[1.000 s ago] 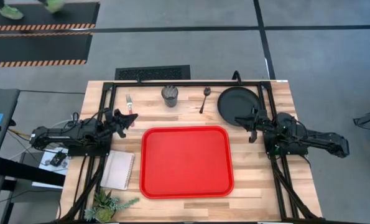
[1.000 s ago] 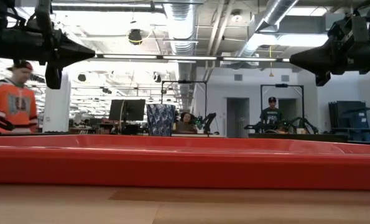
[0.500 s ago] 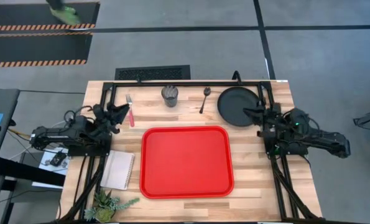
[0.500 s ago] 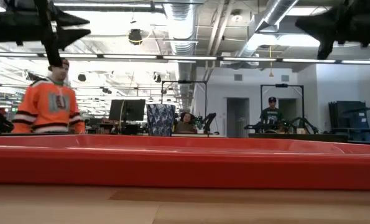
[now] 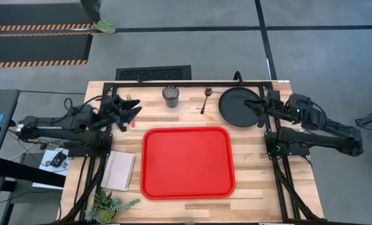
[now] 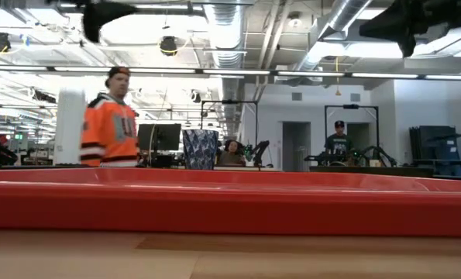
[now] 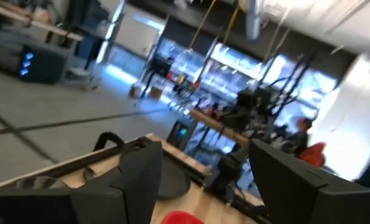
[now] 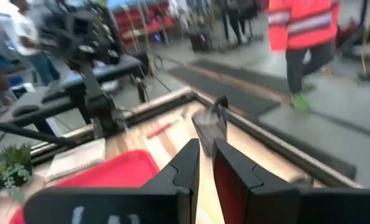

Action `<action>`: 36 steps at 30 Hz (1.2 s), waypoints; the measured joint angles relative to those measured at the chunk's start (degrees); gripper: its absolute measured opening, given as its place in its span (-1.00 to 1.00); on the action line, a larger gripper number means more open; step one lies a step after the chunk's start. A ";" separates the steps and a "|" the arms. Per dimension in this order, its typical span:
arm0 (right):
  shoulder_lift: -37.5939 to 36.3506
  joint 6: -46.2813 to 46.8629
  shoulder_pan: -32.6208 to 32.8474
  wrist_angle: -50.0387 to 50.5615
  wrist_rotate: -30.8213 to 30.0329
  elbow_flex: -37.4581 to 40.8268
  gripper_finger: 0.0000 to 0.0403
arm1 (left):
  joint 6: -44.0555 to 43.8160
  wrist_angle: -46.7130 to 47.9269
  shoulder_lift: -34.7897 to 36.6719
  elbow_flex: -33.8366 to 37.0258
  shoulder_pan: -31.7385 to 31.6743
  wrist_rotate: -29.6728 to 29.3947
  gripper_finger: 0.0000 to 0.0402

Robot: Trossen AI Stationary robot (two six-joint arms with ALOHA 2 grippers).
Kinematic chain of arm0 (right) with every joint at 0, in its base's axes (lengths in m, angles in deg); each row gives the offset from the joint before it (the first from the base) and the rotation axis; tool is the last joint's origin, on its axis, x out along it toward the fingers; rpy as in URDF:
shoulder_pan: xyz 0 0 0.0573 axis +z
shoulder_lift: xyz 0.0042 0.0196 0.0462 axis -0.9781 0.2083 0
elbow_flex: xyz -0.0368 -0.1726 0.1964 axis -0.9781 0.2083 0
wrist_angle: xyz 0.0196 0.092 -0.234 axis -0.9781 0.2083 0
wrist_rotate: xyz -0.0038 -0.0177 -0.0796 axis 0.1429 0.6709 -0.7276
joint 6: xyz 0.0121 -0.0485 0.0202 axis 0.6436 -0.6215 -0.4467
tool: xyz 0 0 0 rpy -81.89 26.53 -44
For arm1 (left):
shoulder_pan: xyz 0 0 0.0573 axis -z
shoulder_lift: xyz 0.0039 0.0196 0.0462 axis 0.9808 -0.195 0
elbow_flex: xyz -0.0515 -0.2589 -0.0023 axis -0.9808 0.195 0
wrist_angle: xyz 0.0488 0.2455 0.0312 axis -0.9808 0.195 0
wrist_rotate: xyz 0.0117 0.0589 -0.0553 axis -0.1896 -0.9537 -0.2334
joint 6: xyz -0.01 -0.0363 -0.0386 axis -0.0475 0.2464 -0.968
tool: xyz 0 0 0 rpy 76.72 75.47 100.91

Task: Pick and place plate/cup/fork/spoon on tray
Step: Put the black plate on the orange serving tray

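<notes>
Along the table's far side lie the fork, its red handle end [image 5: 133,124] showing, the cup [image 5: 170,95], the spoon [image 5: 206,100] and the black plate [image 5: 239,106]. The red tray [image 5: 187,161] sits mid-table and holds nothing. My left gripper [image 5: 134,111] hangs open above the fork and hides most of it; its fingers stand wide apart in the left wrist view [image 7: 209,171]. My right gripper [image 5: 248,107] hovers over the plate's right rim, raised, with only a narrow gap between its fingers [image 8: 204,158]. Both grippers are high in the low view, left [image 6: 98,12] and right [image 6: 400,19].
A white notepad [image 5: 119,170] and a small plant [image 5: 107,205] lie at the table's near left. A black frame [image 5: 192,83] runs along the far edge and down both sides. A person in an orange jersey [image 6: 110,124] walks behind the table.
My left gripper has opened, risen and gone toward the far edge and a little right, over the fork. My right gripper has risen and gone toward the far edge, from beside the tray's corner to over the plate's right rim. The tableware has not moved.
</notes>
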 joint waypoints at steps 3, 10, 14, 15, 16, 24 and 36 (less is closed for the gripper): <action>3.14 2.06 -0.08 7.68 -4.51 -4.55 -0.64 | 0.38 5.03 -10.25 -8.38 -2.18 1.04 0.10; 13.27 5.26 -0.25 22.49 -9.63 -5.63 -0.64 | 1.16 13.55 -28.86 -21.09 -9.21 10.25 0.09; 21.68 5.88 0.21 26.63 -10.68 -5.61 -0.64 | -0.60 12.60 -35.96 -22.06 -13.46 21.17 0.09; 23.19 5.45 0.76 27.54 -12.02 -5.61 -0.64 | -1.33 11.63 -37.53 -21.95 -14.24 23.52 0.09; 24.70 4.98 1.31 28.43 -13.64 -5.65 -0.64 | -1.88 10.41 -38.91 -21.48 -14.86 25.45 0.09; 33.91 24.95 1.17 33.16 -24.26 -5.87 -0.65 | -8.77 1.96 -47.81 -19.37 -16.69 33.29 0.09; 36.79 35.30 0.39 37.90 -27.48 -5.98 -0.66 | -17.90 -14.92 -73.21 -32.07 -18.88 38.31 0.09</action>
